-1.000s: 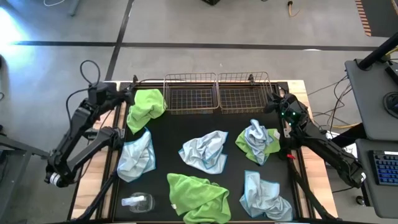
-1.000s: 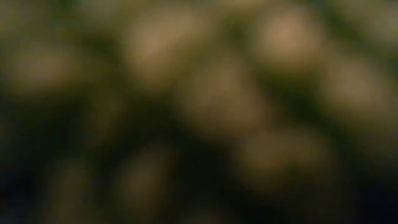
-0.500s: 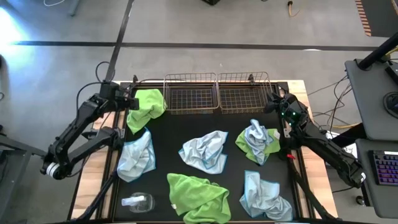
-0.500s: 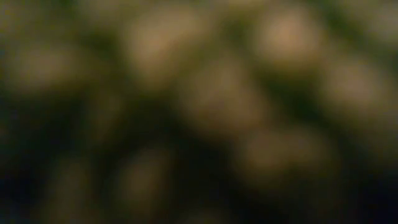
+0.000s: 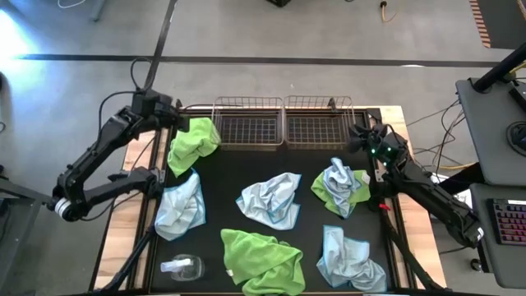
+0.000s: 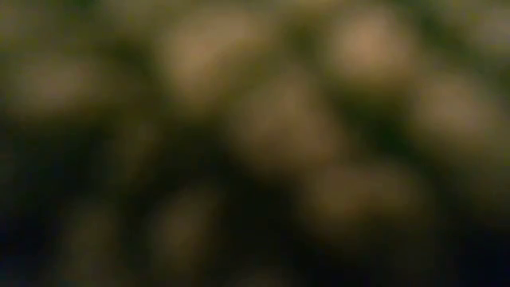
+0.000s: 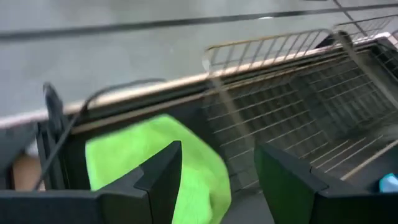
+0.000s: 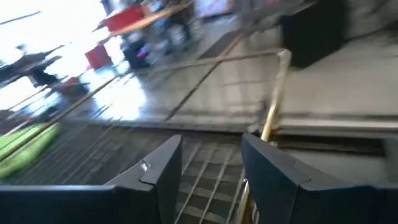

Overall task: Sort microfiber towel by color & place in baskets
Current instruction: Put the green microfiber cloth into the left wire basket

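A: Since the earlier frame the left arm has swung toward the far edge, so the left end effector (image 5: pixel 182 125) now sits at the far left corner of the bench (image 5: pixel 131 222), just beside a green towel (image 5: pixel 191 141). The two baskets have slid slightly to the left. The right arm has moved only slightly.

B: And the fingers?

A: On the left they stand wide apart, holding nothing; the left wrist view shows the green towel (image 7: pixel 155 163) and the left basket (image 7: pixel 273 118) through the gap. The right end effector (image 5: pixel 360 137) hovers by the right basket's near right corner, its fingers (image 8: pixel 158 171) parted and empty.

B: Where are the towels, near to far?

A: Nearest lie a green one (image 5: pixel 261 261) and a blue one (image 5: pixel 349 261), with a clear bottle (image 5: pixel 182 266) at the near left. In the middle band sit a blue towel on the left (image 5: pixel 179 206), a blue one in the centre (image 5: pixel 270 201), and a blue one bunched on a green one (image 5: pixel 340 187) to the right. Farther off is the green towel by the left end effector.

B: And the baskets?

A: The left basket (image 5: pixel 246 127) and right basket (image 5: pixel 320 125) stand side by side, touching, at the far edge, neither holding a towel. The low view is only a blur.
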You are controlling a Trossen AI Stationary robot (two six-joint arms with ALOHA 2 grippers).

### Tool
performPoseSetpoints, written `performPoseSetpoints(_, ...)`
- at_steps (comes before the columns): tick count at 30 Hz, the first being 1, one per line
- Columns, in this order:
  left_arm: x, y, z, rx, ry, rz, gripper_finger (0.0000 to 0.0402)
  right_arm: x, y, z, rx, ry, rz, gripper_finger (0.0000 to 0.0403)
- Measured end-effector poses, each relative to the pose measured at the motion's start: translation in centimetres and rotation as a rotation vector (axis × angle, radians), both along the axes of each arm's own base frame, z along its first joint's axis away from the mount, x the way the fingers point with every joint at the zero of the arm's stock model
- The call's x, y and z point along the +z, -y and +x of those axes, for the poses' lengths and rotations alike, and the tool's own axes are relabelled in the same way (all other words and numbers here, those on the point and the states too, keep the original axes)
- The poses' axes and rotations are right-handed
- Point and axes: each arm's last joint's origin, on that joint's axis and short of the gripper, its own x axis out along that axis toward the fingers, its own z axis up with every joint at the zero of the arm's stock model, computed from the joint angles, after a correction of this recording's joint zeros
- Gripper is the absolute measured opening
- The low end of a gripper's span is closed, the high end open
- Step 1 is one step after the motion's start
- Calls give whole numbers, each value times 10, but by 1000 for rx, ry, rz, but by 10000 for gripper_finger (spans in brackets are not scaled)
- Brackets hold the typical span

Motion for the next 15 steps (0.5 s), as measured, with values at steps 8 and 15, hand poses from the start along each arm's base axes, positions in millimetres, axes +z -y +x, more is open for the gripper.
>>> performPoseSetpoints(8, -26, -13, 8, -10, -64, -33, 185, 70, 6, 6, 58, -97, 18, 160)
performPoseSetpoints(15, -40, -16, 14, -92, -7, -71, 185, 100, 19, 16, 84, -316, 237, 160)
